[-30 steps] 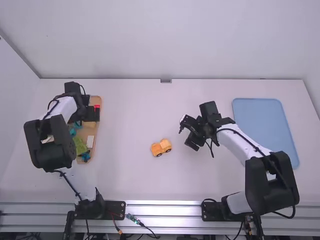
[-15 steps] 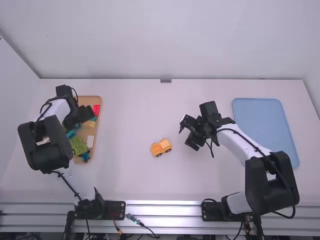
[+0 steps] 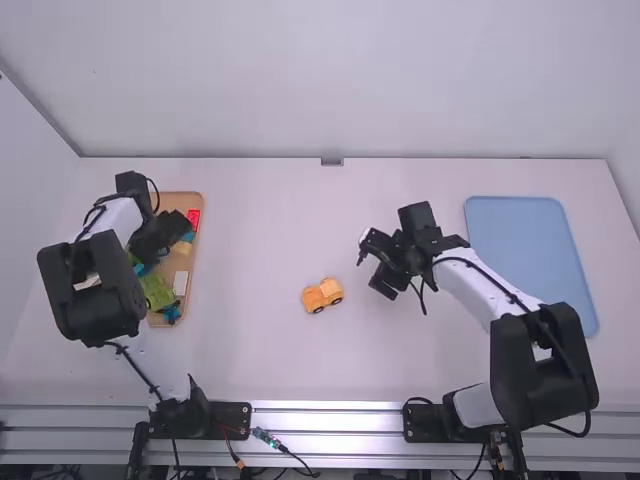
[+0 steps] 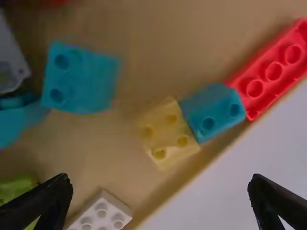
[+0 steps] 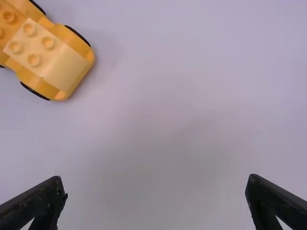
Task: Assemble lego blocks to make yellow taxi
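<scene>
- Left claw released over the tray; right claw spread near the yellow car on the table
- Danger here: yellow block touching teal block, so an off-centre pinch could snag both together

far: plain white wall | left: white side wall, dark seam at corner | middle: white tabletop, small dark fitting at far edge | near: ribbed metal rail | light: pale, diffuse
</scene>
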`<state>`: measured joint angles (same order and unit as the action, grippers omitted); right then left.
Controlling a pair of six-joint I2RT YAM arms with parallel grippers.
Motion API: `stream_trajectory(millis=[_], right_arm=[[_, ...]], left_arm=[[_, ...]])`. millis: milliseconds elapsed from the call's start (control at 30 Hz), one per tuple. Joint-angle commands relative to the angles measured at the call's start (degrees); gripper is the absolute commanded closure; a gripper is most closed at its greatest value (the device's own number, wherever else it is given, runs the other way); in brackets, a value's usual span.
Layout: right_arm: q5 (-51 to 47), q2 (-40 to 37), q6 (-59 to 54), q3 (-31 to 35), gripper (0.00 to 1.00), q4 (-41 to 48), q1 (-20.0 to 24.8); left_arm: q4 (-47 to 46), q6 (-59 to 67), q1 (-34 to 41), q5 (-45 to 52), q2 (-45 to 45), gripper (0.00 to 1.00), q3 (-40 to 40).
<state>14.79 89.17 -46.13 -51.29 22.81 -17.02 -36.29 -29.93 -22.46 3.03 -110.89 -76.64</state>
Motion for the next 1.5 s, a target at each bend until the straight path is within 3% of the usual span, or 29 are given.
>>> stream_trajectory(millis=[0,933,1067,1233,1467], right_arm=[[0.22,-0.42,1.18,-0.28,0.01,0.0,0.37],[-1.14,-0.42,1.33,-0.28,0.01,0.39,0.15],[-1.11,-0.42,1.29,-0.28,0.01,0.26,0.15],[-1.11,-0.42,1.27,-0.28,0.01,-0.07,0.15],[-1.11,-0.42,1.29,-0.28,0.01,0.15,0.15]], left_arm=[[-1.01,-9.84,-0.09,-4.75,0.11,0.07,0.85],[2.64,-13.14,-0.37,-6.01,-3.82,0.1,0.7],[3.04,-13.1,-0.37,-6.06,-3.87,0.2,0.61],[4.46,-10.23,-0.39,-4.03,-3.76,0.08,-1.46],[-0.24,-11.24,0.0,-3.76,-3.76,0.12,-6.91]])
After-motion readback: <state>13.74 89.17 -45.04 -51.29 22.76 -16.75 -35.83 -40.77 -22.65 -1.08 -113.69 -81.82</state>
